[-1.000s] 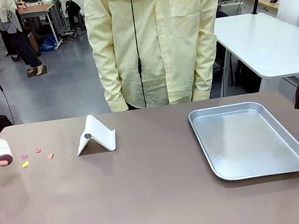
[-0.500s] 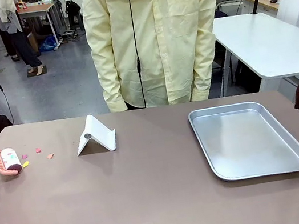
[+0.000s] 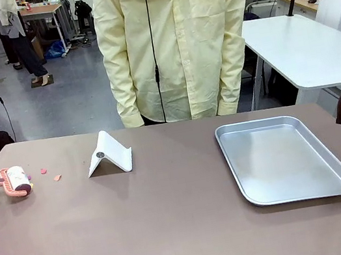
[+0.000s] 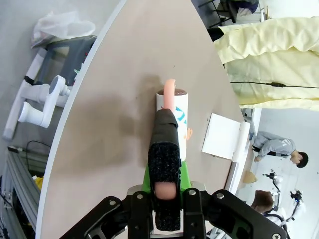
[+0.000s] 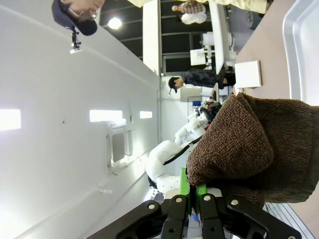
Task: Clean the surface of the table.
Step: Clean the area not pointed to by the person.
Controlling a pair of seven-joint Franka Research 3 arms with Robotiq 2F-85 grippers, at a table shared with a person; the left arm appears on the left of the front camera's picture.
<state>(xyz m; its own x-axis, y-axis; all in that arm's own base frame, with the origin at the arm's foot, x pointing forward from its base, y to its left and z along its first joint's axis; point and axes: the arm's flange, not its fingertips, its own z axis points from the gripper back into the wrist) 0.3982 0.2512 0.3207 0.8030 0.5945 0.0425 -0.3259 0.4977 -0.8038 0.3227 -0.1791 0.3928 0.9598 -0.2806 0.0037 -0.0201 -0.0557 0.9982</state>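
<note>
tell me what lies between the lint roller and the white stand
Two small scraps, one pink and one orange, on the table, seen in the front view.

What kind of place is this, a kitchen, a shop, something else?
Most likely a research lab or workshop: the person across the table wears a pale yellow shirt, plain white-topped work tables stand around, and a bench cluttered with equipment sits far back.

Lint roller [image 3: 17, 180] sits further right on desk [image 3: 176, 232] vs. 1 s ago, over the paper scraps: yellow bit & one pink bit no longer visible. Left hand [image 4: 167, 199], gripping roller's handle, now edges in at far left.
</note>
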